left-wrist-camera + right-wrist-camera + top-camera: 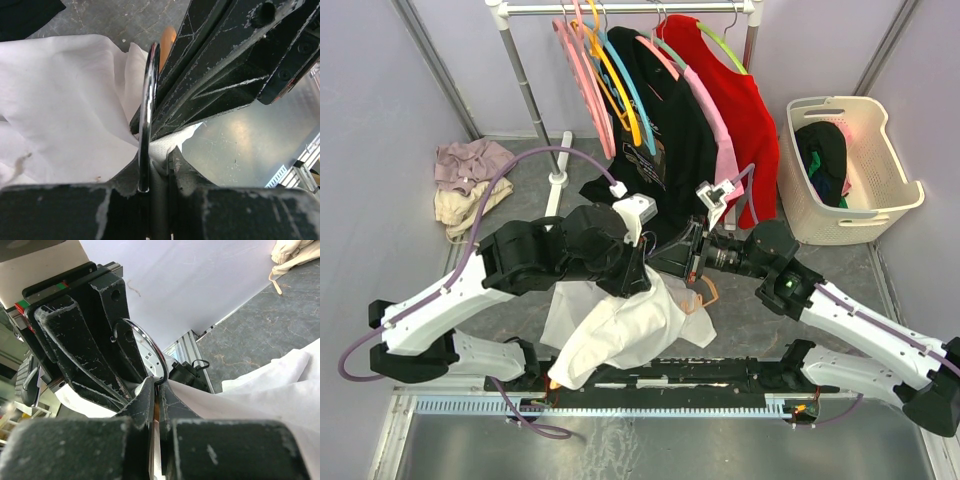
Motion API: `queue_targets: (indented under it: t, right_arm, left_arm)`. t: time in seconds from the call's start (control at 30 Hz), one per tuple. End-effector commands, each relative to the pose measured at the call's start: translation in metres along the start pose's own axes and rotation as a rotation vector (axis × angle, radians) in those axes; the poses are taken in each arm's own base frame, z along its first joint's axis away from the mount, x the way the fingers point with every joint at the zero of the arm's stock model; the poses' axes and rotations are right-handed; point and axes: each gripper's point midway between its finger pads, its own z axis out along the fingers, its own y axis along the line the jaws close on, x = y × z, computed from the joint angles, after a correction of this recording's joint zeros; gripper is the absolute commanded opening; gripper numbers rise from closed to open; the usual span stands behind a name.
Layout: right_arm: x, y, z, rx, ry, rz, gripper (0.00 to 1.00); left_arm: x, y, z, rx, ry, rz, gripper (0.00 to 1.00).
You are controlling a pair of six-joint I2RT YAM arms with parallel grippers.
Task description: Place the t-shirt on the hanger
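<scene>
Progress partial, we judge: t-shirt (620, 335) draped over hanger (167, 40) midair, right gripper clamped at its hook's base, left gripper (156, 405) pinching shirt fabric, one orange end bare.

Pale lilac walls (380, 100), grey mottled floor (740, 330); a clothes rack (640, 8) stands at the back — cream laundry basket (850, 228) to its right, crumpled beige clothes (460, 190) to its left.

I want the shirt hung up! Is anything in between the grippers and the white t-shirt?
Only the hanger, clamped in the right gripper. The left gripper and right gripper meet right at the t-shirt, beside the hanger's metal hook.
</scene>
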Motion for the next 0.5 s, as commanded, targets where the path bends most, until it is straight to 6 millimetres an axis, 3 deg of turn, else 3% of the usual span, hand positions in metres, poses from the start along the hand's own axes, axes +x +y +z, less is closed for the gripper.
queue_targets:
  t: [0.0,0.2,0.37,0.47]
  right_arm:
    - [-0.030,0.026,-0.004,-0.022,-0.082,-0.055,0.07]
    - [-0.012,-0.012,-0.028,0.265,0.027,-0.020,0.36]
    - [-0.008,-0.023,-0.059,0.439,0.053,0.004,0.51]
    - [-0.008,-0.036,-0.089,0.618,0.063,0.031,0.53]
  left_arm:
    - [-0.004,-0.002,-0.009,0.040,-0.029,0.038,0.03]
    - [0.005,0.006,-0.022,0.034,-0.034,0.019,0.03]
    - [0.015,0.011,-0.028,0.041,-0.030,0.005,0.03]
    - [0.016,0.010,-0.032,0.072,-0.048,0.016,0.03]
